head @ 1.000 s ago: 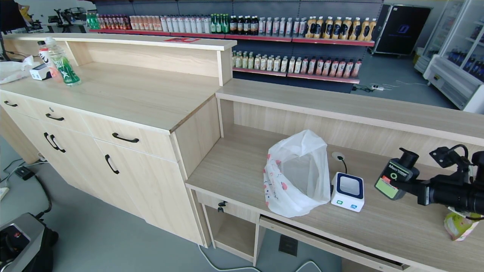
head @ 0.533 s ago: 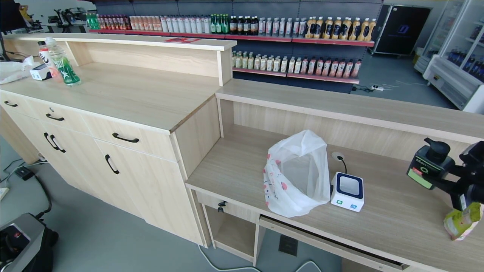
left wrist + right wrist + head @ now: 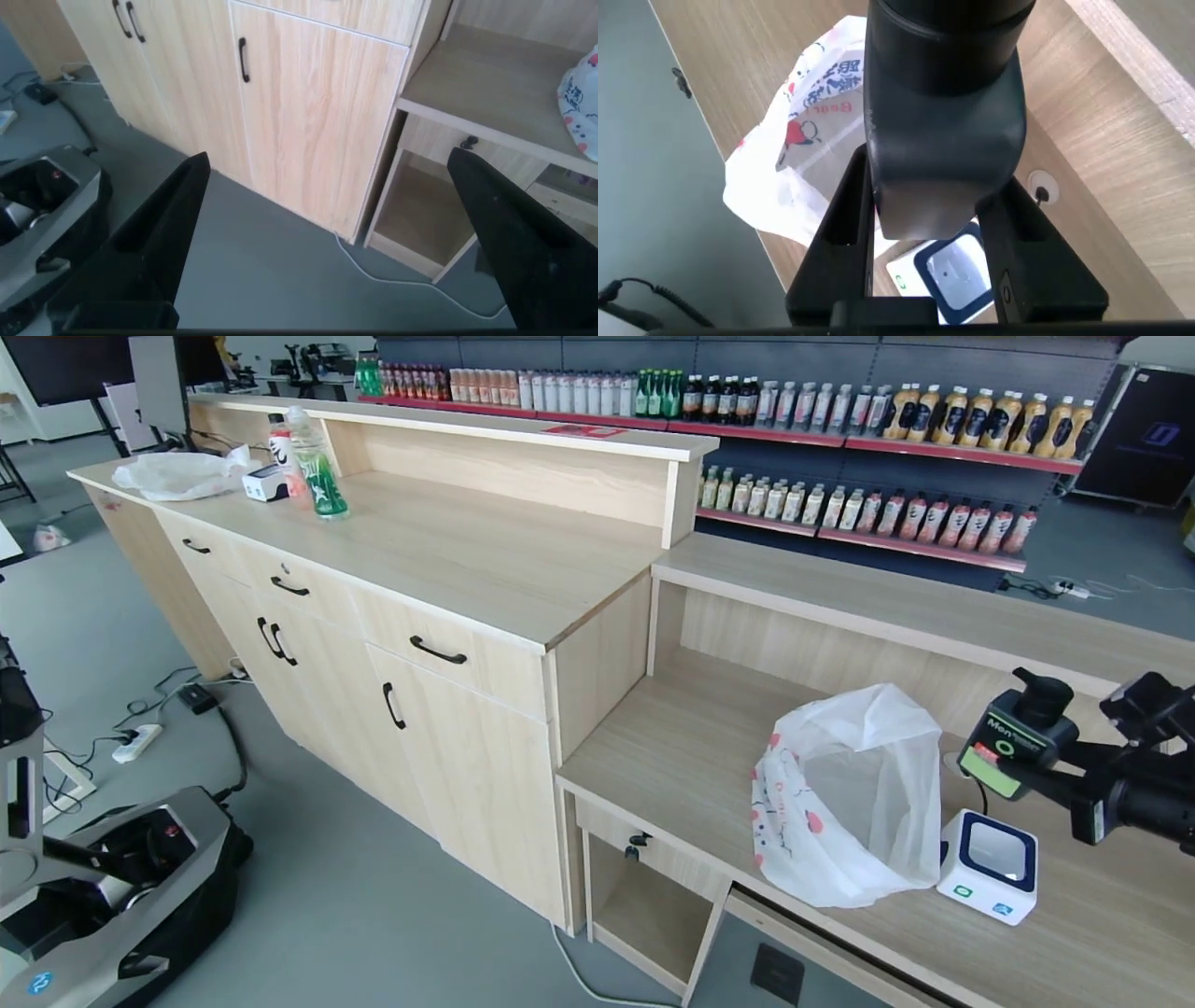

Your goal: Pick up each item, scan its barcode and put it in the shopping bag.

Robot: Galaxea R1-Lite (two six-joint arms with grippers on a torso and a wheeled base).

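Observation:
In the head view my right gripper (image 3: 1022, 770) is shut on a black pump bottle (image 3: 1013, 737) with a green label, held tilted in the air above the white-and-blue scanner (image 3: 990, 863). The white shopping bag (image 3: 850, 803) stands open on the low counter (image 3: 681, 756), just left of the scanner. The right wrist view has the black bottle (image 3: 943, 121) between the fingers (image 3: 836, 252), with the scanner (image 3: 948, 271) and the bag (image 3: 803, 149) below it. My left gripper (image 3: 327, 243) hangs open over the grey floor beside the cabinet doors.
A taller counter (image 3: 467, 551) with drawers runs to the left, carrying two bottles (image 3: 317, 467), a small device (image 3: 264, 483) and another white bag (image 3: 177, 476). Shelves of drinks (image 3: 840, 420) line the back. Cables (image 3: 140, 737) lie on the floor.
The head camera has swung, shifting the whole picture to the right. Relative to the scanner, the right gripper with the bottle drew away to the right, then came back over it.

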